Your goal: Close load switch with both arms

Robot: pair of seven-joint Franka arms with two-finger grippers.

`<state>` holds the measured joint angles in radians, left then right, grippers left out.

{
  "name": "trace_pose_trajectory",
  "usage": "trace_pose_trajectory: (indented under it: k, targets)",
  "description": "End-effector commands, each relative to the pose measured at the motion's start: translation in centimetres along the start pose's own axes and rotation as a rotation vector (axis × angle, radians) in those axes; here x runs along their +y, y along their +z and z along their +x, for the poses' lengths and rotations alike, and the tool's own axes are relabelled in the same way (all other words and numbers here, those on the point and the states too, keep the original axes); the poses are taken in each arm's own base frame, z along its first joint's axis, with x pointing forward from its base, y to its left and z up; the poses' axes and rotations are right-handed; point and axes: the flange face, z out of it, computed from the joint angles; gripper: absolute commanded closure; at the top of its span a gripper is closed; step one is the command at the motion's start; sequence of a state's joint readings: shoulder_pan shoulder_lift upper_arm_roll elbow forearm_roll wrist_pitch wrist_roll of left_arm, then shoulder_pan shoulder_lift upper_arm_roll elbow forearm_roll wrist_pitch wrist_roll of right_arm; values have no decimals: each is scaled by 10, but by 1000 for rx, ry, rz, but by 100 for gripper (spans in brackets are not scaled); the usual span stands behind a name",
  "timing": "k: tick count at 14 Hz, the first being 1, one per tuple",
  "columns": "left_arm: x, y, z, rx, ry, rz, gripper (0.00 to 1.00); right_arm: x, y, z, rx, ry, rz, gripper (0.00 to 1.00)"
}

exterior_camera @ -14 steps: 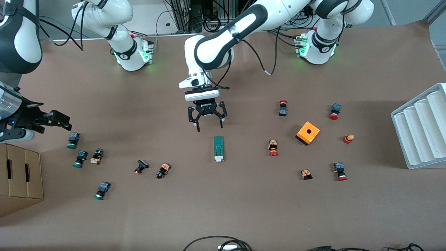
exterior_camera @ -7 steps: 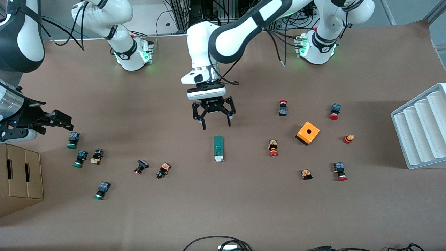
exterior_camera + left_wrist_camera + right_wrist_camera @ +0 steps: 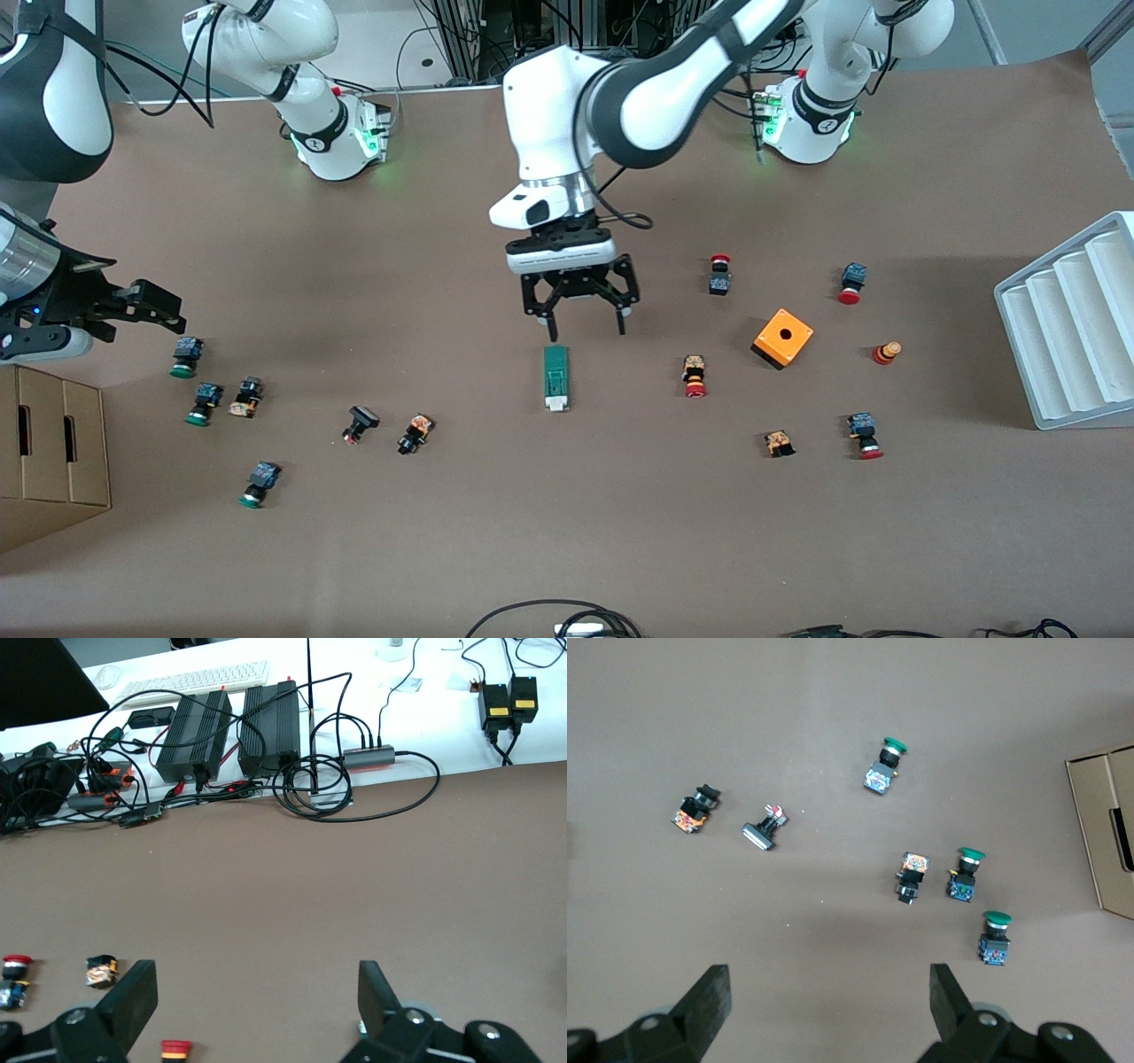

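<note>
The load switch [image 3: 555, 378] is a slim green block with a white end that points toward the front camera; it lies flat at the middle of the table. My left gripper [image 3: 586, 334] hangs open and empty above the table, just beside the switch's green end, slightly toward the left arm's end. The switch is out of sight in the left wrist view, where the left gripper [image 3: 255, 992] shows bare table between its fingers. My right gripper [image 3: 164, 306] waits open and empty at the right arm's end, over several green-capped buttons [image 3: 963, 875].
An orange cube box [image 3: 783, 338] and red-capped buttons [image 3: 695, 377] lie toward the left arm's end. A white ribbed tray [image 3: 1072, 319] stands at that table edge. A cardboard box [image 3: 49, 452] stands at the right arm's end. More buttons [image 3: 415, 432] lie near the switch.
My left gripper has moved toward the left arm's end and risen higher above the table. The right arm has barely moved.
</note>
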<state>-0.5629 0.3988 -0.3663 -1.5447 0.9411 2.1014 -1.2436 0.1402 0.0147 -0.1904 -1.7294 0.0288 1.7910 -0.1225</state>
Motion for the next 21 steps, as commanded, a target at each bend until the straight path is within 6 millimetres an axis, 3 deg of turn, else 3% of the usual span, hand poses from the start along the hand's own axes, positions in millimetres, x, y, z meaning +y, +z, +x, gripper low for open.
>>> trace_pose_trajectory:
  k: [1, 10, 16, 21]
  targets:
    - [-32, -11, 23, -38, 52, -58, 0, -4, -7, 6, 19, -9, -16, 0]
    - [-122, -1, 87, -140, 60, -141, 0, -2, -5, 12, 43, -6, -21, 0]
    - [-214, 8, 131, -187, 73, -198, 0, -1, -5, 13, 49, -5, -22, 0]
    - [-265, 15, 146, -219, 71, -244, 0, 0, -5, 13, 49, -3, -22, 0]
